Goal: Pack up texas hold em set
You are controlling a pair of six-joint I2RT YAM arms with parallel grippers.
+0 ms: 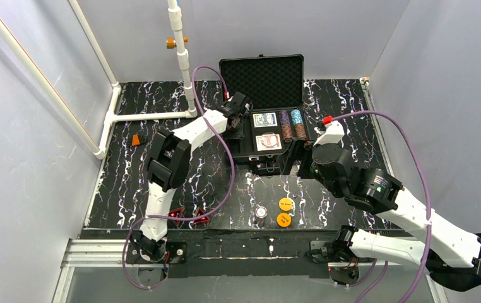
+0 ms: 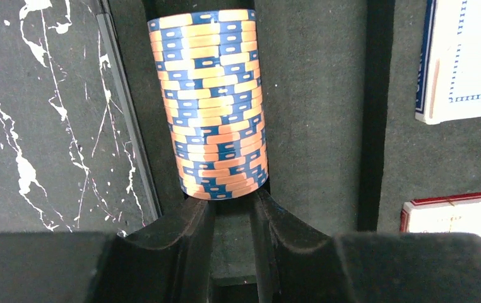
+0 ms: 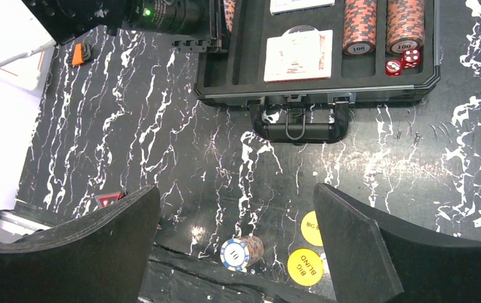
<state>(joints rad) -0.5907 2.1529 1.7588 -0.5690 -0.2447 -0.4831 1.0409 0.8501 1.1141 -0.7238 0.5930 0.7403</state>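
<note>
The black case [image 1: 245,154] lies open at the back middle, ribbed lid [image 1: 262,79] upright. It holds a blue card deck [image 1: 265,119], a red deck [image 1: 268,142] and three chip stacks [image 1: 292,124]. My left gripper [image 1: 237,126] is over the case's left slot. In the left wrist view its jaws [image 2: 231,199] stand slightly apart and empty, tips at the near end of an orange and blue chip stack [image 2: 216,101] lying in that slot. My right gripper [image 3: 236,189] is wide open and empty, high above a loose chip stack [image 3: 243,252] and two orange discs [image 3: 305,266].
Two red-black triangles [image 1: 187,216] lie near the front left edge. A small orange block [image 1: 137,140] sits at the left. Red dice [image 3: 403,62] lie in the case's front right corner. The case handle [image 3: 295,129] faces the front. White pipes [image 1: 181,50] stand at the back left.
</note>
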